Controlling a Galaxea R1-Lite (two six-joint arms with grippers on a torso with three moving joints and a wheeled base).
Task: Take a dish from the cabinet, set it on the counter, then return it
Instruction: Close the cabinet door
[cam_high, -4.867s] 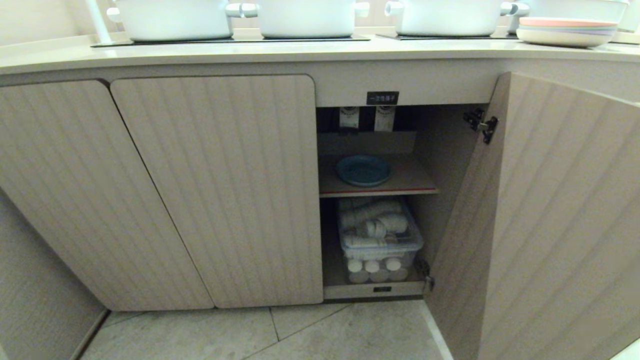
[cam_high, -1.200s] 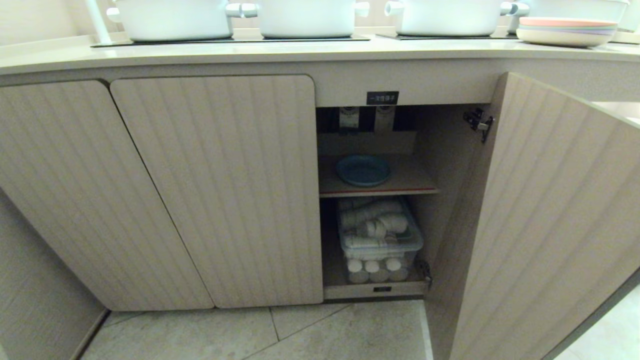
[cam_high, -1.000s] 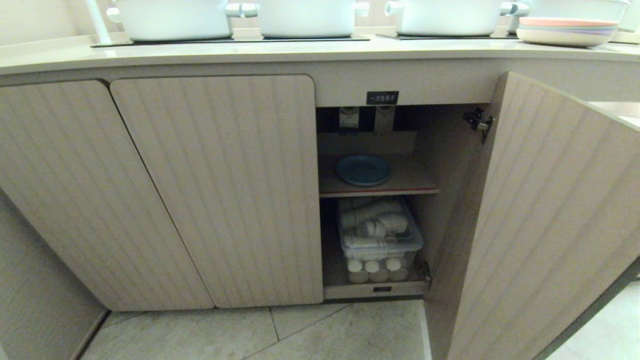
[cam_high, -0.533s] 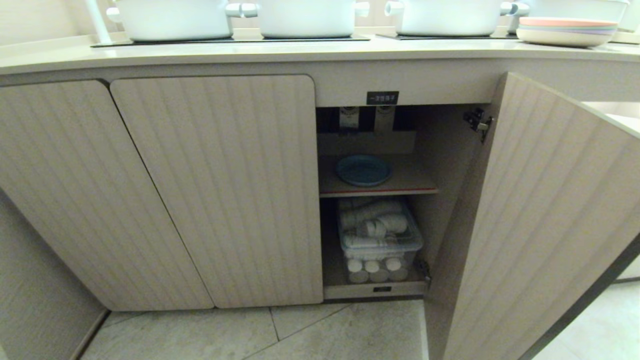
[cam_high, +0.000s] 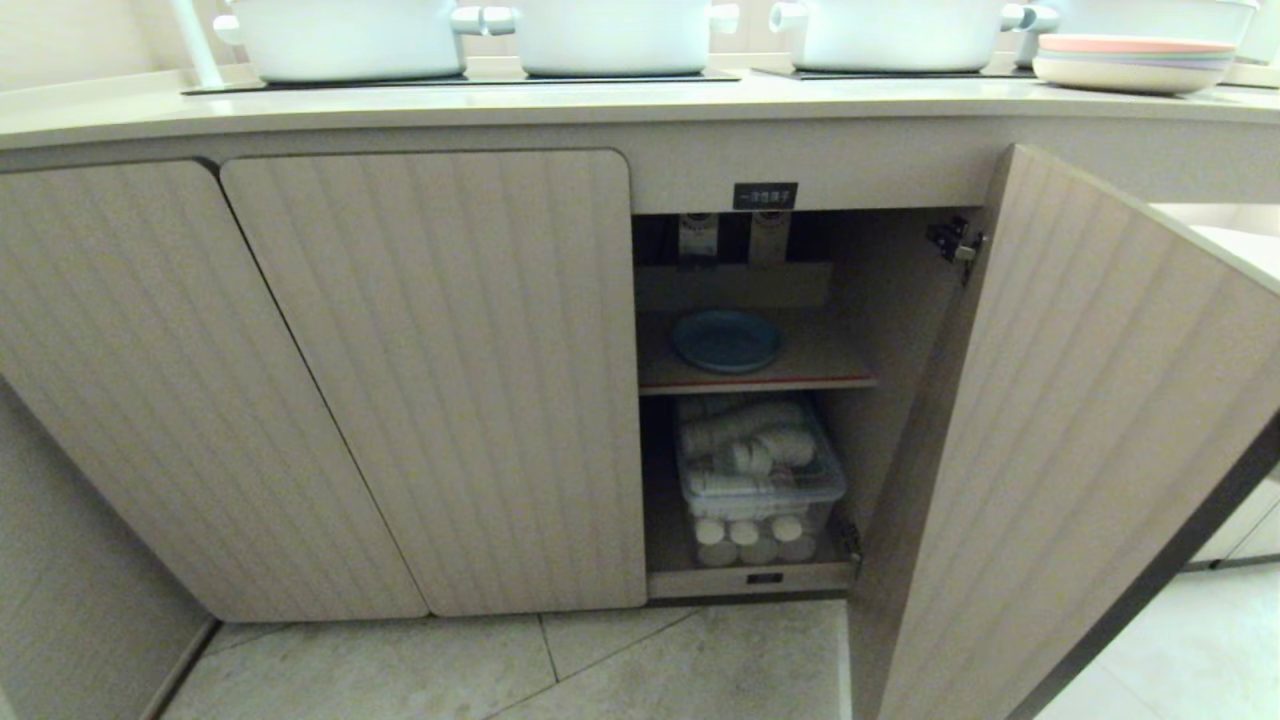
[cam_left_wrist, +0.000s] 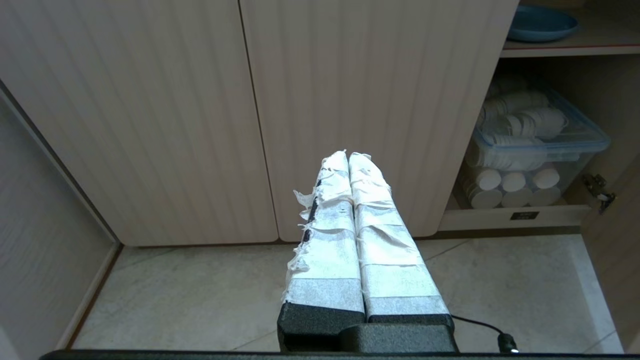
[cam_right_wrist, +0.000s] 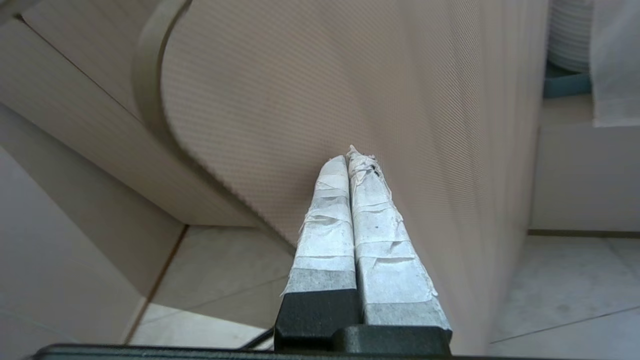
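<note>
Dish — round, smooth blue — on wooden shelf.

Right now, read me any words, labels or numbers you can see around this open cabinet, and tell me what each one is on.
No text can be read.
Black label above the cabinet opening: white characters, too small to read.
Small dark tag on the cabinet's bottom front strip: too small.
Two hanging white tags at the top of the opening: dark marks, blurred.
</note>
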